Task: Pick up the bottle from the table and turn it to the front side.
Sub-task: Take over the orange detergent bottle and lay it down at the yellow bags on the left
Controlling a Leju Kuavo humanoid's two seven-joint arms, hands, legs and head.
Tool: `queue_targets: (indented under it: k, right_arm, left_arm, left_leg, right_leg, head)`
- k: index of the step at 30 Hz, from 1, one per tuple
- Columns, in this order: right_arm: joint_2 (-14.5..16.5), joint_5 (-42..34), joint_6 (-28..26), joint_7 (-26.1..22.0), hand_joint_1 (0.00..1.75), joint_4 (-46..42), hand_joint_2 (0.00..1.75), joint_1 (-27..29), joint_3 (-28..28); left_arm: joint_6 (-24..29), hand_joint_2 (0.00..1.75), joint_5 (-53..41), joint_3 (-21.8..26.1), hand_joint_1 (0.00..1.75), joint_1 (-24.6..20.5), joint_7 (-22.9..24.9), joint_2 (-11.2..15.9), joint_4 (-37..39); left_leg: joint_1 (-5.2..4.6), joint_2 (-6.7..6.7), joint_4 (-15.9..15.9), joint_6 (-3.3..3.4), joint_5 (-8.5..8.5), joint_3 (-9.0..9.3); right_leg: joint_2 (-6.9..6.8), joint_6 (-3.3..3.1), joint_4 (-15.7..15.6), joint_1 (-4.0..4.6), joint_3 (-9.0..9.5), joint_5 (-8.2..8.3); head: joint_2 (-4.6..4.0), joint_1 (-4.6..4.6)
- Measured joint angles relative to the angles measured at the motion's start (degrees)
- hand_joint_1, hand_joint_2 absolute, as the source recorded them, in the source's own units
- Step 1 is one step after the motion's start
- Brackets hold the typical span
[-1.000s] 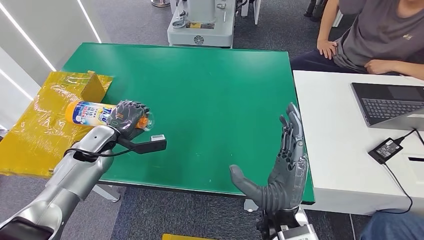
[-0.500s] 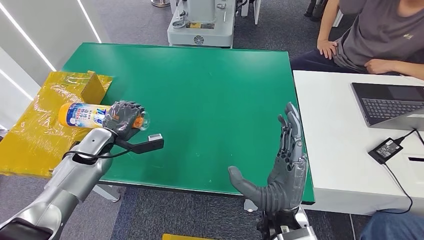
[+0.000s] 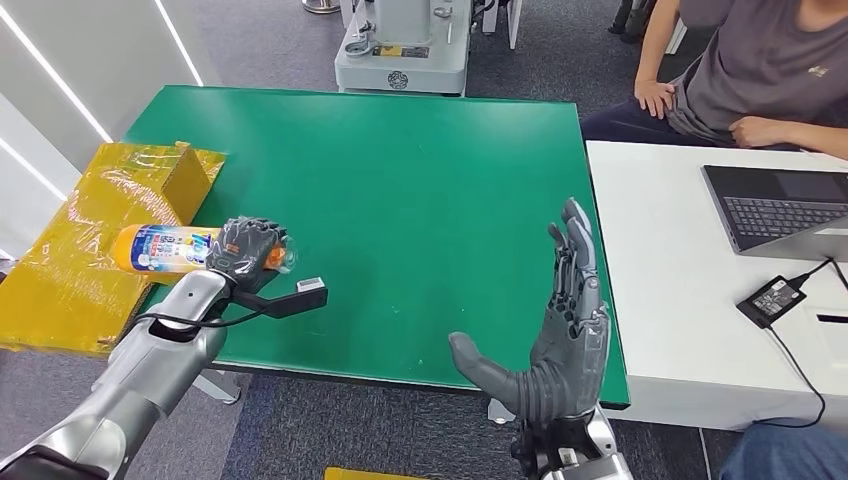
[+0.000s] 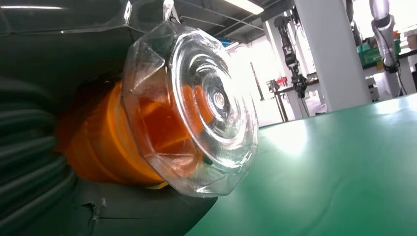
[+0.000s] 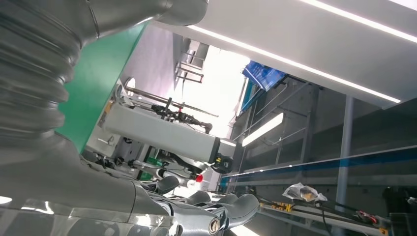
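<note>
Head view: the left hand (image 3: 248,252) grips the orange, clear-capped plastic bottle with the blue-and-white label (image 3: 160,248) near its cap end, fingers wrapped round it. The bottle lies roughly level, its body sticking out over the yellow taped cardboard box (image 3: 90,230). Over the last second the bottle has swung: its far end has dropped and slid further left, and the label has rolled, so different print faces up. That reads as the turn being under way; whether the front side now faces forward cannot be told from here. The right hand (image 3: 560,330) stands upright at the bench's near right edge, fingers spread and holding nothing, having only drifted slightly. A seated person in a grey shirt (image 3: 760,70) is beyond the white side bench (image 3: 680,300), which carries an open dark laptop (image 3: 780,210) and a black power adapter (image 3: 772,297). The raised flap of the cardboard box is close to the bottle's far end and could catch it on a further swing.

Left wrist view: the clear faceted cap (image 4: 196,113) and orange neck are pressed between the hand's dark fingers, just above the green surface.

Right wrist view: the grey ribbed cover (image 5: 34,98) beside a strip of green bench; room fixtures beyond.
</note>
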Motion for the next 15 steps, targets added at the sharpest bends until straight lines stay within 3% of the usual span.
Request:
queue_targets:
  k: [15]
  right_arm:
    - [0.2,-0.34,0.97,0.19,0.0,0.08,1.75,-1.42,0.2]
  left_arm:
    - [2.67,1.75,0.02,1.9,1.75,4.42,0.66,-0.06,0.19]
  left_leg:
    - [0.0,0.0,0.0,0.0,0.0,0.0]
  right_leg:
    - [0.0,0.0,-0.02,0.0,-0.01,-0.01]
  head:
    - [0.0,-0.01]
